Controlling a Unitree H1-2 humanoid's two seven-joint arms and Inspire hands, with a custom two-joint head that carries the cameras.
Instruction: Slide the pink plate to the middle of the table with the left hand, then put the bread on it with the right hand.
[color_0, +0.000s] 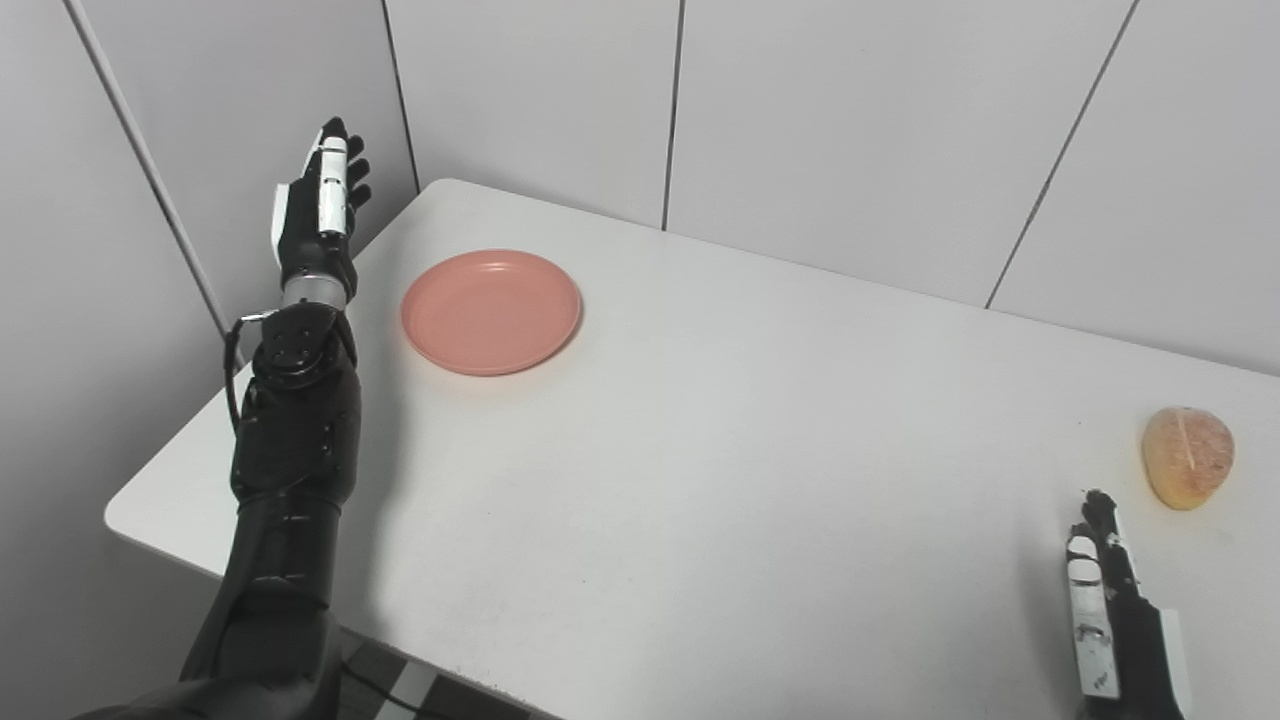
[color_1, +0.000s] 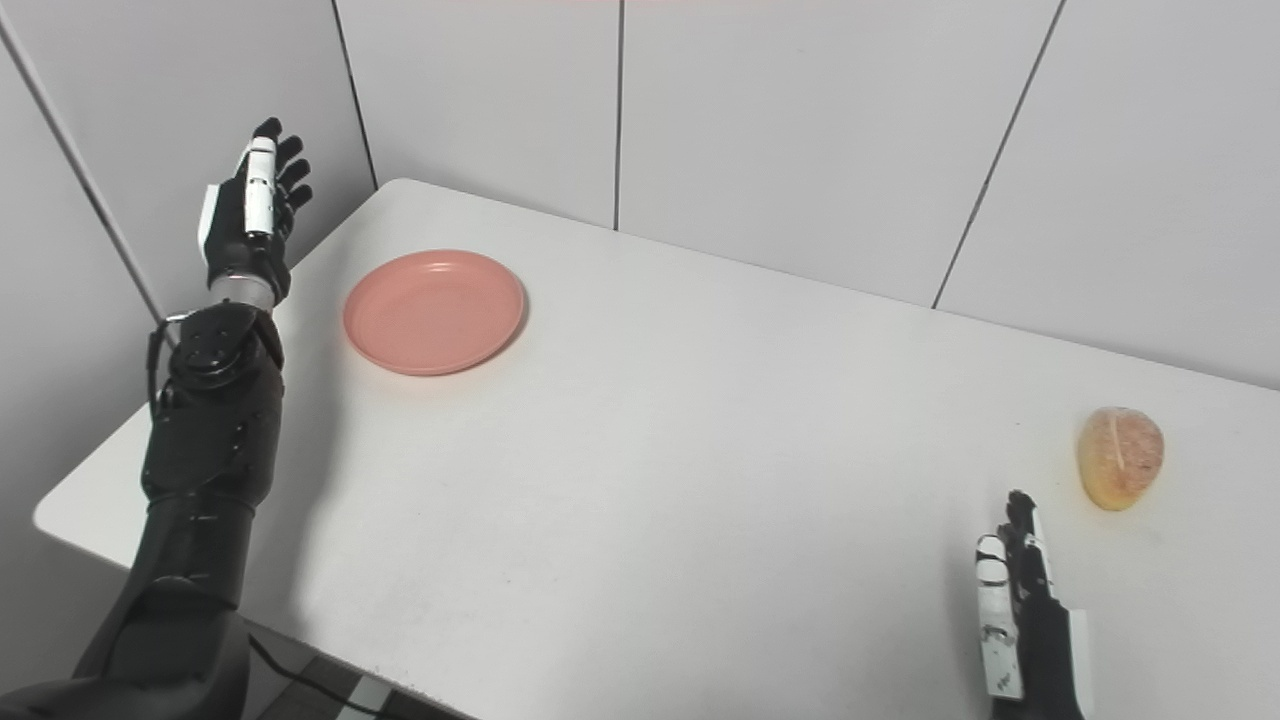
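The pink plate (color_0: 491, 311) lies empty on the white table (color_0: 720, 450) near its far left corner. My left hand (color_0: 318, 205) is raised above the table's left edge, to the left of the plate and apart from it, open with fingers straight and holding nothing. The bread (color_0: 1187, 456), a rounded golden loaf, lies near the table's right side. My right hand (color_0: 1110, 615) is at the bottom right, just below and left of the bread, open and flat, not touching it. The same scene shows in the right eye view, with the plate (color_1: 434, 311) and bread (color_1: 1120, 457).
Grey wall panels (color_0: 820, 120) stand close behind the table and along its left side. The table's front edge runs along the bottom left, with floor (color_0: 400, 690) below it.
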